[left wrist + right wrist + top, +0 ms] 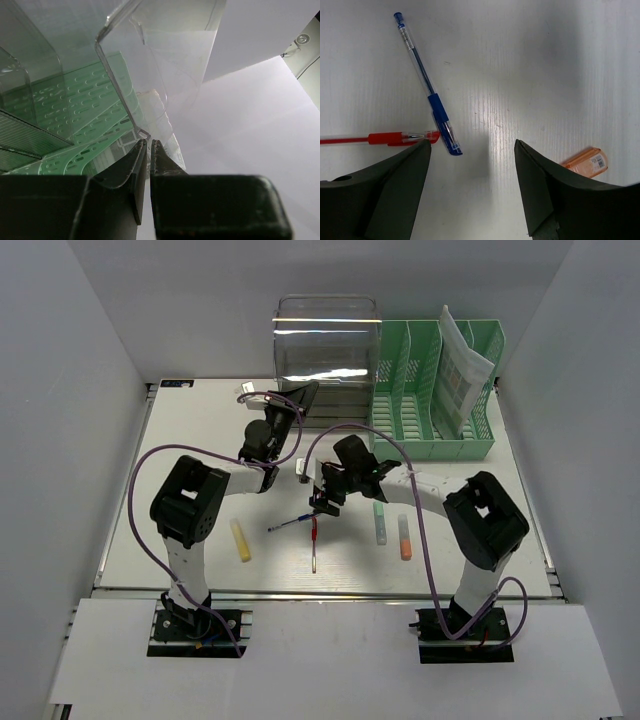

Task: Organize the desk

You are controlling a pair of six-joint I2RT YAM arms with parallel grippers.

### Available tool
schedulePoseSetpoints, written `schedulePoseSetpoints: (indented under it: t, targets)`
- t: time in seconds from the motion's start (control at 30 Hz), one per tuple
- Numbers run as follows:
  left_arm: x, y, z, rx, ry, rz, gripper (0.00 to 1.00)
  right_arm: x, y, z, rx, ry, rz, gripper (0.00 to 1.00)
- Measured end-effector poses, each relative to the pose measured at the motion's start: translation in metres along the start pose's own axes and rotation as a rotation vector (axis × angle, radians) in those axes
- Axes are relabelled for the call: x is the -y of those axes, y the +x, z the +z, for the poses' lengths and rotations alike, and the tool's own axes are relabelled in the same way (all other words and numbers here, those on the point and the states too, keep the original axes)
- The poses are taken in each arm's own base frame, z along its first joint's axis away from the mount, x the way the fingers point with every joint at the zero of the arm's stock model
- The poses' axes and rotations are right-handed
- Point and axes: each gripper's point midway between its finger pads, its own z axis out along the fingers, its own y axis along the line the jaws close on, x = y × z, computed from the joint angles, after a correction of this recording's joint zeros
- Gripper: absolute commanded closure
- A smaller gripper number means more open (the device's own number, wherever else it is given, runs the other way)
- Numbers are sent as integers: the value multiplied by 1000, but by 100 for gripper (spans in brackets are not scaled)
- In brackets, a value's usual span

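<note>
The off-white desk (190,440) holds loose pens and highlighters near its front middle. My right gripper (325,504) hovers open and empty just above them. In the right wrist view (472,143) a blue pen (427,85) and a red pen (380,138) meet by the left fingertip, and an orange highlighter (585,162) pokes out by the right finger. My left gripper (302,398) is at the front left corner of the clear plastic drawer unit (328,340). Its jaws (149,143) are closed to a thin slit at the lower corner of a clear drawer rim (120,85).
A green file rack (420,430) with a paper booklet (460,370) stands at the back right. On the desk lie a yellow highlighter (241,540), the blue pen (290,524), the red pen (314,540), a green highlighter (380,523) and the orange highlighter (405,538).
</note>
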Motion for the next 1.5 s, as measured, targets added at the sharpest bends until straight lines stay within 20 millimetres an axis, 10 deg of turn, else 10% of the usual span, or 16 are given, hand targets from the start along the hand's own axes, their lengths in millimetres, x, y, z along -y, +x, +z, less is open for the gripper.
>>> schedulePoseSetpoints:
  t: [1.5]
  targets:
    - [-2, -2, 1, 1, -8, 2, 100, -17, 37, 32, -88, -326, -300, 55]
